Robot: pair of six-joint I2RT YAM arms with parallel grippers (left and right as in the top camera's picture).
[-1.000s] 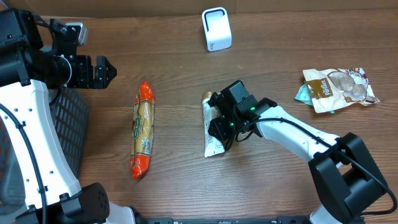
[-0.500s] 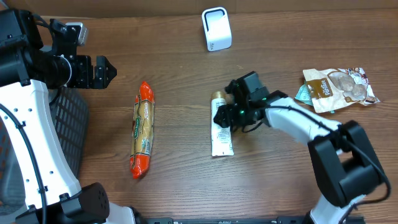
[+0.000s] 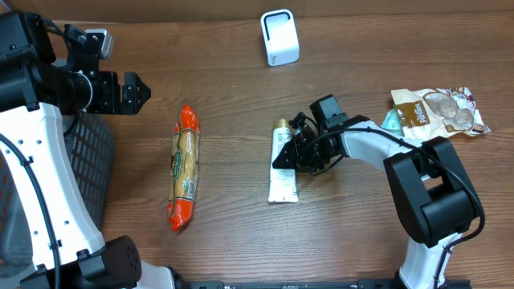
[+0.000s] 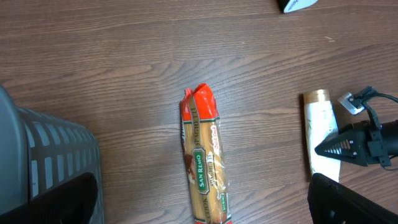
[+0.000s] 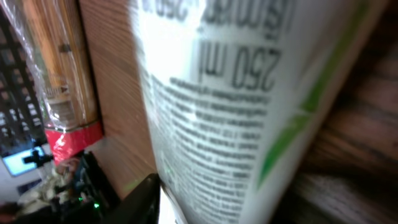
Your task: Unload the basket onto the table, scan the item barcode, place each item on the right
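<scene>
Nearby, spaghetti packet lies left of tube, snack pouches right.

The wooden table carries a white tube lying flat at the tips of the right fingers. A pasta pack lies beyond those tips, well apart (lengthwise, like the tube). A white scanner stands off to their side, snack pouches lie behind them, and a basket sits near the left fingers.
</scene>
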